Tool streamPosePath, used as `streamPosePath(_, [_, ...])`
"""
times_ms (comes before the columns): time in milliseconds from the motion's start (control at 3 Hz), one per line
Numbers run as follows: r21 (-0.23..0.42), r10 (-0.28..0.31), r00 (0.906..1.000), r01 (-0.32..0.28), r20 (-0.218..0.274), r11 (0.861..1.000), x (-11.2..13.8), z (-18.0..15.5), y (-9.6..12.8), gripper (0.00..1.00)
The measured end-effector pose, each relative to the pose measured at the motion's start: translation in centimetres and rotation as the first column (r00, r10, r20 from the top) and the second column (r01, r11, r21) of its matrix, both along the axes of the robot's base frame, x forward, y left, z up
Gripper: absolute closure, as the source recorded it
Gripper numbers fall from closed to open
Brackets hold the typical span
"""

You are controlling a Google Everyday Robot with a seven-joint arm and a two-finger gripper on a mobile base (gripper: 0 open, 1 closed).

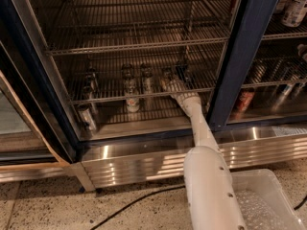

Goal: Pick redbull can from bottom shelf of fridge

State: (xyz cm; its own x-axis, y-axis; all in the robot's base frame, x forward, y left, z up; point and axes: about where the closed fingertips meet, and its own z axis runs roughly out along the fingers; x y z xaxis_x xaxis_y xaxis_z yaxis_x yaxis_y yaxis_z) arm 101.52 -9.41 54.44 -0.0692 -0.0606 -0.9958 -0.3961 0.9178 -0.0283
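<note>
- Pincer [175, 86] sits just right of centre in the frame, reaching back over the bottom shelf [105, 94], on the end of a white arm [207, 176] that rises from the lower right edge; whether it is spread or pressed together, I cannot tell.
- Just above and left of the pincer in the frame stands the redbull can [166, 74], upright on the bottom shelf, slim, with a pale shiny top. It is right by the pincer, but I cannot tell if they touch.
- Just right of the pincer, a darker can [183, 71] stands upright on the same rack.
- Further left on the rack, two more upright cans [145, 75] stand side by side, and another can [91, 80] stands near the left end.
- A white-labelled can [132, 101] shows at the front edge of the rack, left of the pincer; I cannot tell whether it is on the rods or below them.
- A tilted can [88, 117] stands lower down at the left, by the steel floor panel [144, 116].
- Above, more wire racks [139, 44] span the fridge [244, 47], whose dark blue post runs down the right of the frame.
- Beyond that post, a red can [244, 99] and other drinks fill the neighbouring section.
- A ribbed steel base [144, 159] crosses the frame below.
- At the bottom lie a speckled floor [48, 205], a black cable [129, 204] and a clear plastic bin [261, 200] in the lower right corner.
</note>
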Motion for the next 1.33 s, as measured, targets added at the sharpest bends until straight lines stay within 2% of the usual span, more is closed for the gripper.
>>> streamPosePath(333, [0.001,0.0,1.0,0.0,0.0,1.0,0.0,0.4,0.0,1.0])
streamPosePath(667, [0.016,0.032,0.9991,-0.032,0.029,0.999,-1.7,2.8,-1.0,1.0])
streamPosePath(1000, [0.022,0.08,0.9959,-0.081,0.042,0.996,-4.8,3.4,-0.3,1.0])
streamPosePath(1333, [0.028,0.105,0.9934,-0.106,0.045,0.994,-7.4,3.5,0.1,1.0])
